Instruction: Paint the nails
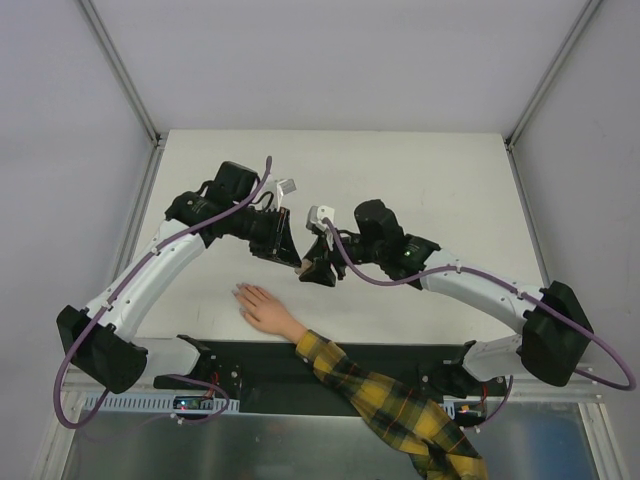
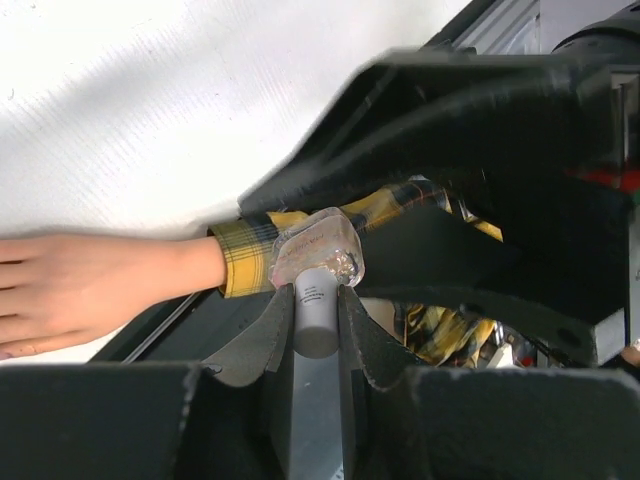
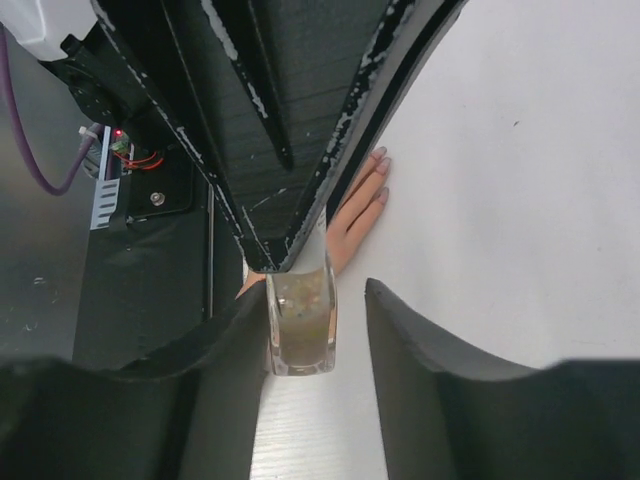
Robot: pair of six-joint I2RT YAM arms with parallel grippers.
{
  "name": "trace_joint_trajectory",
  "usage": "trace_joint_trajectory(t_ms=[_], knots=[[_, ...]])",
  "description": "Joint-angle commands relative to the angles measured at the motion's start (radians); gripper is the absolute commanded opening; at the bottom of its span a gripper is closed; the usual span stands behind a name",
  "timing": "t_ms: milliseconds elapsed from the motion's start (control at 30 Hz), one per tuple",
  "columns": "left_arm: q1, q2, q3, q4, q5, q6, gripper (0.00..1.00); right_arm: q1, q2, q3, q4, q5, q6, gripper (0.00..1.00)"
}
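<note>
The flesh-coloured mannequin hand [image 1: 266, 309] lies palm down near the table's front edge, plaid sleeve [image 1: 390, 395] trailing to the lower right. Its pale nails [image 3: 381, 160] show in the right wrist view and point to the upper left in the top view. Just above the hand both grippers meet. My left gripper [image 2: 315, 292] is shut on the white cylindrical cap [image 2: 316, 312] of a small glittery glass polish bottle [image 3: 300, 322]. My right gripper [image 3: 315, 290] is open around that bottle: the glass touches its left finger [image 3: 225, 330], with a gap to the other.
The black base strip [image 1: 300, 365] of the arms runs along the near edge, partly under the sleeve. White walls and metal frame posts [image 1: 120, 70] surround the white table [image 1: 420, 180]. A small white fitting [image 1: 287, 186] sits on the left arm's wrist.
</note>
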Motion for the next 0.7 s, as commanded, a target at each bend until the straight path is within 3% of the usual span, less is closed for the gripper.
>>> trace_joint_trajectory(t_ms=[0,33,67,100,133,167,233,300,333,433,500,567,633,667], knots=[[-0.003,-0.033,0.045,-0.008,0.049,-0.021,0.0,0.007,-0.005,0.032,0.07,-0.047,0.012,0.36],[-0.003,-0.034,0.051,-0.007,0.051,-0.016,0.0,0.009,-0.005,0.035,0.073,-0.049,0.02,0.17],[-0.003,-0.039,0.059,-0.008,0.045,-0.013,0.0,0.007,-0.005,0.043,0.077,-0.044,0.029,0.04],[-0.003,-0.043,0.062,-0.007,0.024,-0.01,0.0,0.009,-0.007,0.046,0.074,-0.034,0.055,0.01],[-0.003,-0.049,0.078,-0.007,0.011,0.004,0.07,0.01,-0.016,0.048,0.072,-0.024,0.065,0.0],[-0.003,-0.057,0.088,-0.008,-0.012,0.009,0.2,0.009,-0.024,0.044,0.07,-0.023,0.073,0.0],[-0.003,-0.113,0.1,0.028,-0.114,0.012,0.59,0.012,-0.045,0.029,0.072,0.011,0.12,0.0],[-0.005,-0.176,0.073,0.118,-0.118,0.025,0.87,0.012,-0.086,0.011,0.07,0.022,0.142,0.0],[-0.005,-0.241,0.028,0.231,-0.101,0.024,0.96,0.012,-0.102,0.005,0.072,0.026,0.167,0.01],[-0.003,-0.339,-0.088,0.42,-0.052,-0.014,0.94,0.01,-0.169,-0.005,0.069,0.034,0.205,0.0],[-0.005,-0.378,-0.198,0.653,0.048,-0.053,0.89,0.007,-0.22,-0.002,0.07,0.026,0.24,0.01],[-0.009,-0.43,-0.271,0.883,0.085,-0.114,0.8,0.007,-0.26,0.006,0.07,0.006,0.276,0.0],[-0.014,-0.463,-0.374,1.026,0.102,-0.174,0.77,0.003,-0.28,0.015,0.07,-0.016,0.299,0.0],[-0.014,-0.471,-0.407,1.196,0.112,-0.2,0.76,-0.004,-0.284,0.021,0.07,-0.029,0.32,0.01]])
